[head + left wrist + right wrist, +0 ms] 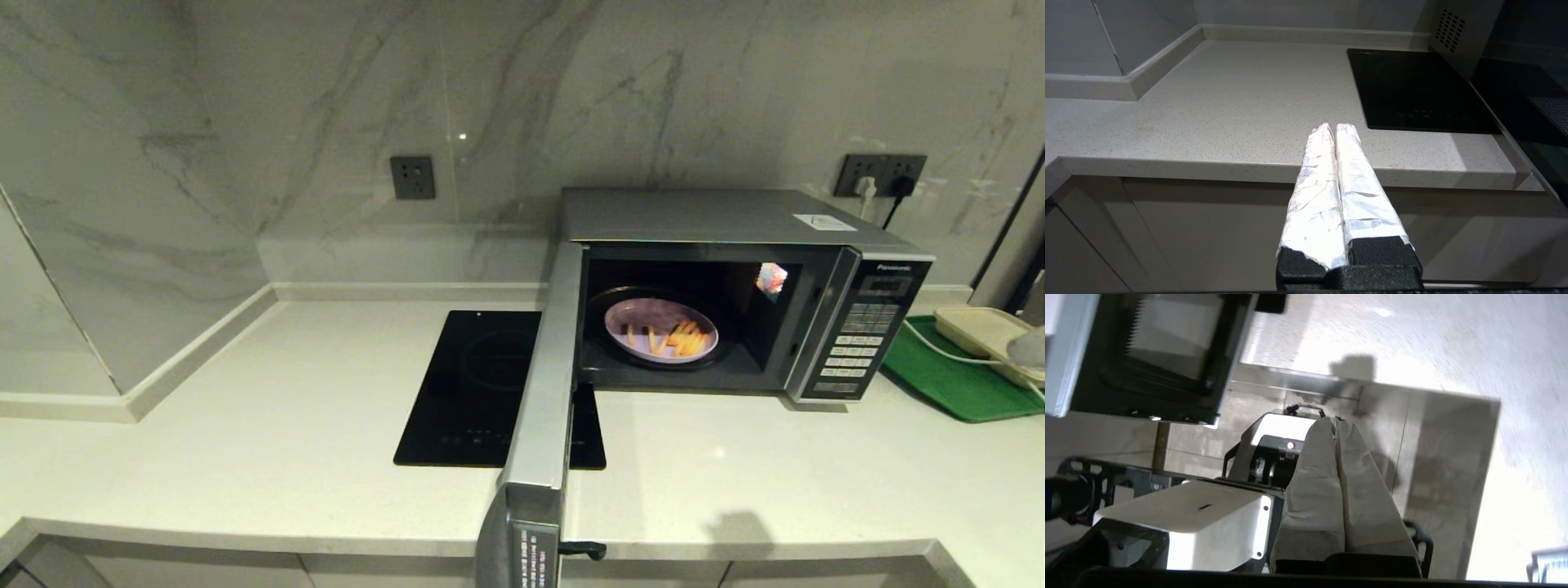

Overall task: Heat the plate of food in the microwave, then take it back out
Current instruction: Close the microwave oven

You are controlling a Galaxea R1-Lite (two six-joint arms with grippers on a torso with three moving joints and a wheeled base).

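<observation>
head view: microwave (718,245) door wide over counter edge (326,539); left gripper (1336,127) and right gripper (1336,421) pressed together.

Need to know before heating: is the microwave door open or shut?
Open. The microwave door swings out over the counter, exposing the plate of food inside.

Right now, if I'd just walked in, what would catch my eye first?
Probably the silver microwave on the right of the counter, its door swung wide toward the counter's front edge. Inside, on the turntable, sits a small lilac plate of food with orange-yellow sticks on it. Left of the microwave, partly behind the door, lies a flat black cooktop, and a green tray sits at the far right.
</observation>
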